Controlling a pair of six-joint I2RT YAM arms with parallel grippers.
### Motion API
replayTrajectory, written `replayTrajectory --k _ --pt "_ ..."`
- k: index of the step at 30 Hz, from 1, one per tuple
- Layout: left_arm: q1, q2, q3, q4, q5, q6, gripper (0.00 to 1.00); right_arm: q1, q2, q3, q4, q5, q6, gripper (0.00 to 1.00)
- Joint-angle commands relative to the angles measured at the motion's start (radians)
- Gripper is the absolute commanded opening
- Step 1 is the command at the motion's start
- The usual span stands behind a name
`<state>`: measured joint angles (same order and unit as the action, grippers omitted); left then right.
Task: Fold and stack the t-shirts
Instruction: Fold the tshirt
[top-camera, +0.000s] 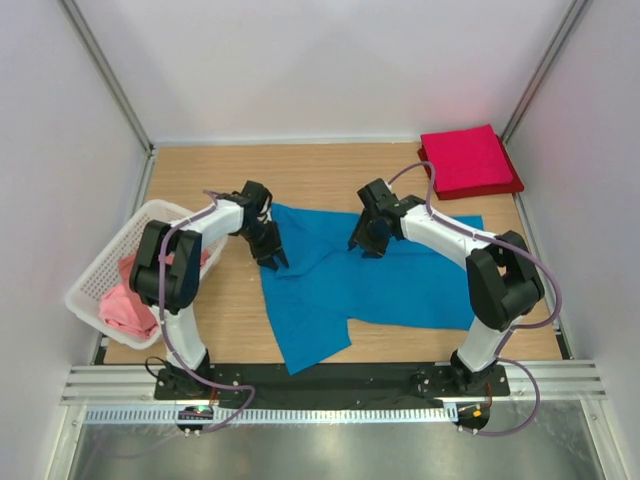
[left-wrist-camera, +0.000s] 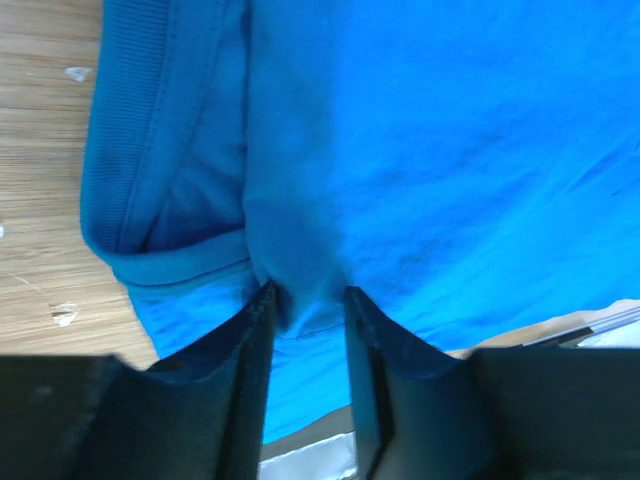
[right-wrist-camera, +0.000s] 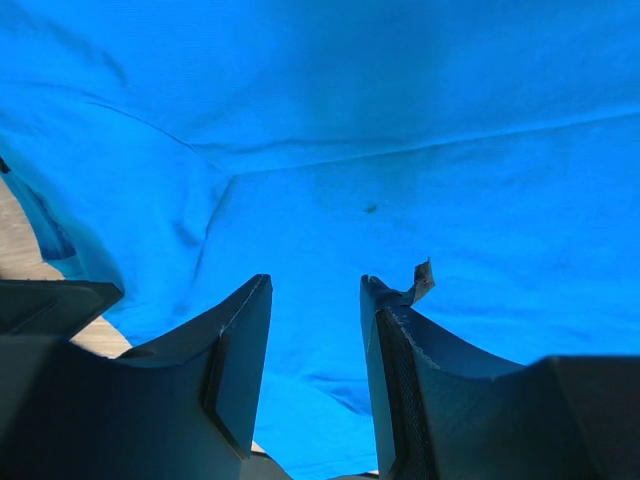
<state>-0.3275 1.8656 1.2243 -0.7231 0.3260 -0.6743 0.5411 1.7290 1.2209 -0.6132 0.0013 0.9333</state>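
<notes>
The bright blue t-shirt (top-camera: 380, 280) lies spread, partly rumpled, across the middle of the table. My left gripper (top-camera: 270, 255) is at its left edge, jaws closing on a ridge of blue cloth (left-wrist-camera: 300, 230) beside the ribbed collar (left-wrist-camera: 130, 170); the gripper (left-wrist-camera: 308, 295) shows this in the left wrist view. My right gripper (top-camera: 362, 245) is down over the shirt's upper middle. It (right-wrist-camera: 315, 285) is open, with flat blue cloth (right-wrist-camera: 400, 120) between and beyond the fingers. A folded crimson red t-shirt (top-camera: 468, 160) lies at the back right. Salmon pink shirts (top-camera: 125, 300) lie in the basket.
The white lattice basket (top-camera: 105, 255) stands at the left table edge, close to my left arm. White walls with metal posts enclose the table on three sides. Bare wood (top-camera: 230, 320) shows left of the blue shirt and along the back.
</notes>
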Motion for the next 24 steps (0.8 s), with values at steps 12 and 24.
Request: replayTrajectory --k 12,24 --pt "-0.039 -0.022 0.076 -0.177 -0.133 -0.053 0.0 0.005 -0.032 0.078 -0.059 0.065 -0.057 0.48" --pt "-0.062 -0.072 -0.005 -0.208 -0.102 -0.152 0.02 0.003 0.003 0.071 -0.042 0.071 -0.079 0.48"
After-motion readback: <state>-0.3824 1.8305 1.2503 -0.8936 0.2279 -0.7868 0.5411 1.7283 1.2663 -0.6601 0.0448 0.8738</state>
